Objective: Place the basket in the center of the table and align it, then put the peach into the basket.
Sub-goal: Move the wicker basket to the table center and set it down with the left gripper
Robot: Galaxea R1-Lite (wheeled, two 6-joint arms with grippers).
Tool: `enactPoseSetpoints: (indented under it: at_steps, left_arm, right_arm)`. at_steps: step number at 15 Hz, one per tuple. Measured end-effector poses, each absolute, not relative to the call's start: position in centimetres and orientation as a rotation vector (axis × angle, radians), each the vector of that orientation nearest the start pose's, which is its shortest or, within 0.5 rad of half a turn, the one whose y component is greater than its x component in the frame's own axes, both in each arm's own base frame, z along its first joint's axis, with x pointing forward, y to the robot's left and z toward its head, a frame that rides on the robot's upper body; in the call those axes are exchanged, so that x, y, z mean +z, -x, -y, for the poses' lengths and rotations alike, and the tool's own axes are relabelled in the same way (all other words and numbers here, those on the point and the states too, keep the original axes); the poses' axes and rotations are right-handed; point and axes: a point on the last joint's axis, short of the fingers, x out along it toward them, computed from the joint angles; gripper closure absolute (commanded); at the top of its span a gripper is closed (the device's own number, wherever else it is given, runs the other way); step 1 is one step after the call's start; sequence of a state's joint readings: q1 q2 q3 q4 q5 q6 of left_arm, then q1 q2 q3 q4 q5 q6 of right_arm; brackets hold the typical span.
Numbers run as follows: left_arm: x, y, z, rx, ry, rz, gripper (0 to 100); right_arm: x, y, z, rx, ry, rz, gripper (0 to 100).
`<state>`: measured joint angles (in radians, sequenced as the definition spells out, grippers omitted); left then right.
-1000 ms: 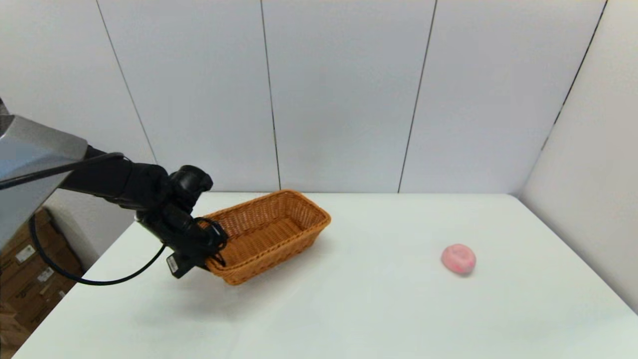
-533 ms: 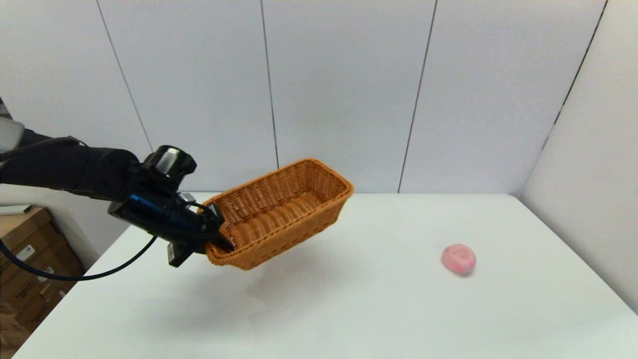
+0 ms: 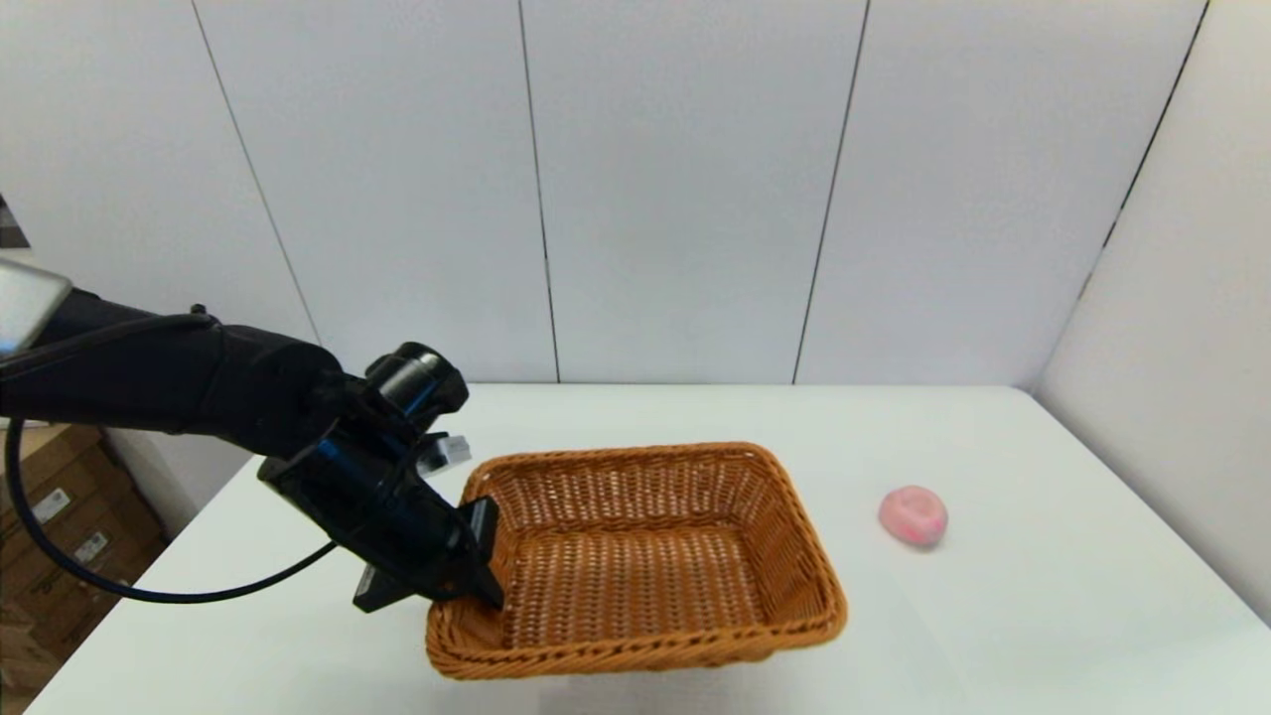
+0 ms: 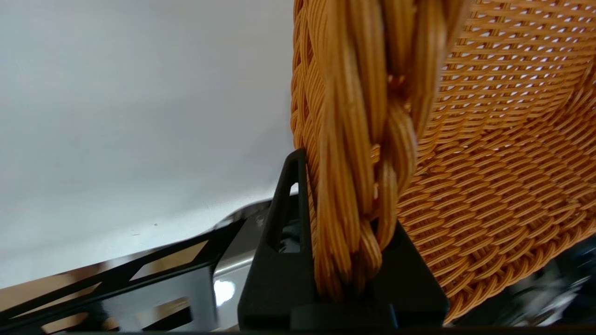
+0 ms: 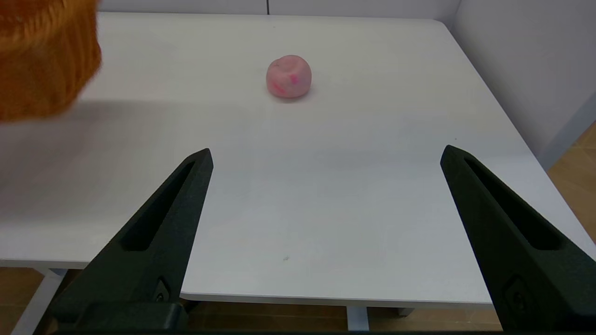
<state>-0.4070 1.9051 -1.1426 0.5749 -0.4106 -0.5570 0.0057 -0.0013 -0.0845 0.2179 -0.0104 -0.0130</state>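
My left gripper (image 3: 484, 561) is shut on the left short rim of the orange-brown wicker basket (image 3: 645, 556). The basket hangs a little above the white table (image 3: 993, 616), near its front middle, long side running left to right. In the left wrist view the braided rim (image 4: 358, 139) is pinched between the black fingers (image 4: 288, 195). The pink peach (image 3: 913, 515) lies on the table to the right of the basket, apart from it. The right gripper (image 5: 328, 150) hovers open by the table's front edge, facing the peach (image 5: 288, 77), with a basket corner (image 5: 42, 60) off to one side.
White wall panels stand behind the table and along its right side. Cardboard boxes (image 3: 50, 556) are stacked on the floor past the table's left edge. The left arm's black cable (image 3: 149, 591) loops over that edge.
The left gripper has lifted the basket from the back left, carried it forward and to the right, and turned it so its long side runs left to right. The peach has not moved.
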Motion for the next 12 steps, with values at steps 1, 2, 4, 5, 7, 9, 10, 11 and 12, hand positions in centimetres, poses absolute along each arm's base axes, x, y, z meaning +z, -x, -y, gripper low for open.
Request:
enactPoseSetpoints:
  at_steps: [1, 2, 4, 5, 7, 9, 10, 11, 12]
  left_arm:
    - [11.6, -27.0, 13.4, -0.311, 0.411, -1.537, 100]
    - [11.2, -26.8, 14.1, -0.325, 0.387, -1.551, 100]
    - [10.3, -26.8, 15.2, -0.335, 0.349, -1.574, 100]
    - [9.9, -27.1, 15.6, -0.331, 0.338, -1.581, 100]
    - [9.0, -27.7, 16.1, -0.321, 0.328, -1.597, 100]
    - [8.3, -28.0, 16.5, -0.306, 0.315, -1.612, 0]
    - [8.0, -28.1, 16.6, -0.301, 0.312, -1.615, 0]
    - [7.8, -28.2, 16.6, -0.294, 0.311, -1.620, 0]
    - [7.7, -28.3, 16.6, -0.290, 0.310, -1.622, 0]
  right_arm:
    - [7.6, 3.1, 0.0, -0.005, 0.014, -0.133, 0]
    - [7.6, 3.1, 0.0, -0.005, 0.014, -0.132, 0]
    - [7.6, 3.1, 0.0, -0.005, 0.015, -0.133, 0]
    - [7.6, 3.1, 0.0, -0.004, 0.015, -0.132, 0]
    - [7.6, 3.1, 0.0, -0.004, 0.015, -0.132, 0]
    - [7.6, 3.1, 0.0, -0.005, 0.016, -0.133, 0]
    - [7.6, 3.1, 0.0, -0.005, 0.015, -0.133, 0]
    - [7.6, 3.1, 0.0, -0.005, 0.015, -0.133, 0]
    - [7.6, 3.1, 0.0, -0.005, 0.016, -0.132, 0]
